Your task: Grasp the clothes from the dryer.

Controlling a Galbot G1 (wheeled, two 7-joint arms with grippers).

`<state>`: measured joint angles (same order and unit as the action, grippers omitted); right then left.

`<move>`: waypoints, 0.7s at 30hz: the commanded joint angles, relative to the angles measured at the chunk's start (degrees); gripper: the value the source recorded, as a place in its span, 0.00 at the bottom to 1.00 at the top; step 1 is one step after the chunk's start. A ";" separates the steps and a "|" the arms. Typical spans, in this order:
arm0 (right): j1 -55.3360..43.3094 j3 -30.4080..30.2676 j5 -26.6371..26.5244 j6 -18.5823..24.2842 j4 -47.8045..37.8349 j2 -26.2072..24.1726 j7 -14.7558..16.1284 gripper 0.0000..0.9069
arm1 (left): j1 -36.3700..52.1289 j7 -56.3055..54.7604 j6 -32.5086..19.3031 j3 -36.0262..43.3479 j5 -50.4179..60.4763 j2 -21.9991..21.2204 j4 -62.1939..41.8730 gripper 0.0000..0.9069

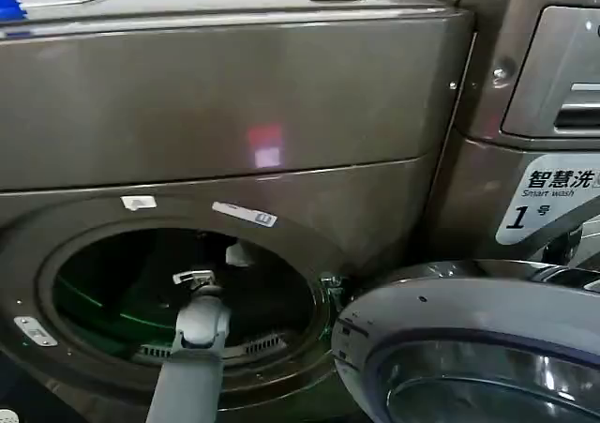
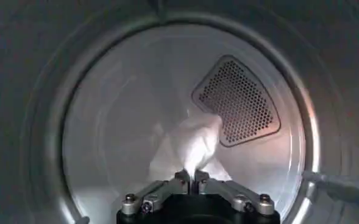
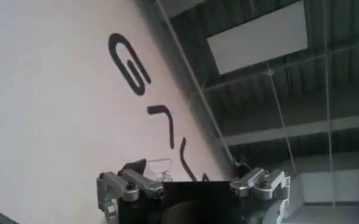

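Note:
The bronze-brown dryer (image 1: 234,113) fills the head view, its round dark drum opening (image 1: 122,292) at lower left. My left arm (image 1: 200,334) reaches through that opening. In the left wrist view, my left gripper (image 2: 191,180) is shut on a bunched white piece of clothes (image 2: 197,141). The cloth rises from the fingertips in front of the drum's pale back wall (image 2: 118,122). My right gripper (image 3: 186,167) is open and holds nothing; it points at a pale wall with dark letters, away from the dryer.
The dryer's grey-rimmed glass door (image 1: 469,348) hangs open at lower right, close beside my left arm. A perforated vent (image 2: 237,100) sits on the drum's back wall. A neighbouring panel carries a white "1" sticker (image 1: 548,203).

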<state>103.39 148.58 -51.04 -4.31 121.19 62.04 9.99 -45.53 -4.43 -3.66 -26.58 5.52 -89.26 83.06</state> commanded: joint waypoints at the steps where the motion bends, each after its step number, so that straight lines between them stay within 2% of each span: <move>1: 0.20 0.35 0.01 0.54 -0.27 -0.04 -0.25 1.00 | -0.92 -0.09 0.49 -0.10 0.10 0.13 1.20 0.00; 21: 1.20 2.59 0.21 -0.91 -0.87 -0.79 0.83 1.00 | 0.32 0.98 0.57 0.51 0.19 -0.06 -0.19 0.00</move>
<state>104.04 150.28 -50.83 -5.07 120.66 61.38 10.60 -45.40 -3.55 -3.05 -26.22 5.57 -89.19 83.47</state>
